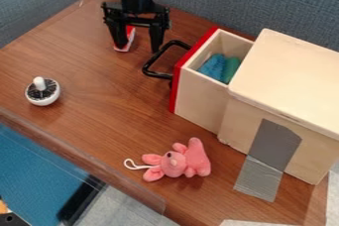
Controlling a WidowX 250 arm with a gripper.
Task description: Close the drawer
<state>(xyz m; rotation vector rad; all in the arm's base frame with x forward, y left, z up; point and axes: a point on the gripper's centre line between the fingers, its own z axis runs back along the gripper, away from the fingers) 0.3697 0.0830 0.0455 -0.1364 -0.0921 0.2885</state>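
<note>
Drawer (202, 96) seen pulled out from the box (291, 81) on the bench (92, 61); pale wood sides, red front, black handle (151, 74). Held inside: a blue item (212, 66) beside a green one (231, 69). Pincer (139, 49) released, fingers spread, positioned near the handle; red-and-white object (130, 37) partly hidden behind it. Pink toy (175, 164) laid near the box; white-knobbed disc (43, 92) placed well apart. Box side taped with grey tape (268, 150).
</note>
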